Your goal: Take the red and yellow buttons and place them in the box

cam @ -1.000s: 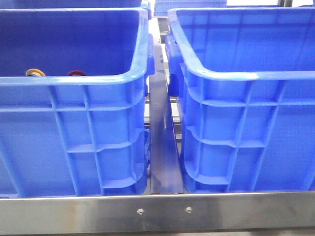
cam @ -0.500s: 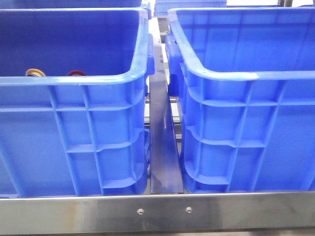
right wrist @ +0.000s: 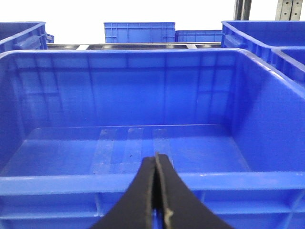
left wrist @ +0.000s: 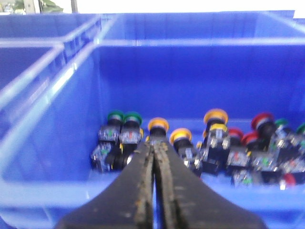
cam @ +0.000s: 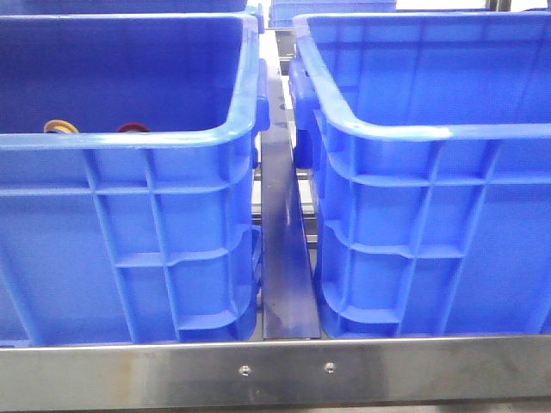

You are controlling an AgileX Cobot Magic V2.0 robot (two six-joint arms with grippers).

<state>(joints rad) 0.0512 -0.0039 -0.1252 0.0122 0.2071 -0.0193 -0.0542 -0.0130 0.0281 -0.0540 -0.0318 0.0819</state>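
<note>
Left wrist view, yellow button (left wrist: 158, 125) just beyond closed left claw (left wrist: 153, 145)

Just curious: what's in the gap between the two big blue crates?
In the front view, a shiny metal strip runs between the left crate and right crate.

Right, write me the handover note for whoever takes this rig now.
Left claw: shut, holding nothing, poised at the near wall of the big blue plastic crate on the left, which holds a heap of mushroom-head push buttons.
Right claw: shut, holding nothing, facing the matching blue crate on the right; no buttons show in it.
Yellow-capped buttons and red-capped buttons lie among green ones.
Done: nothing moved.
Left: pick one red, one yellow, place both.
</note>
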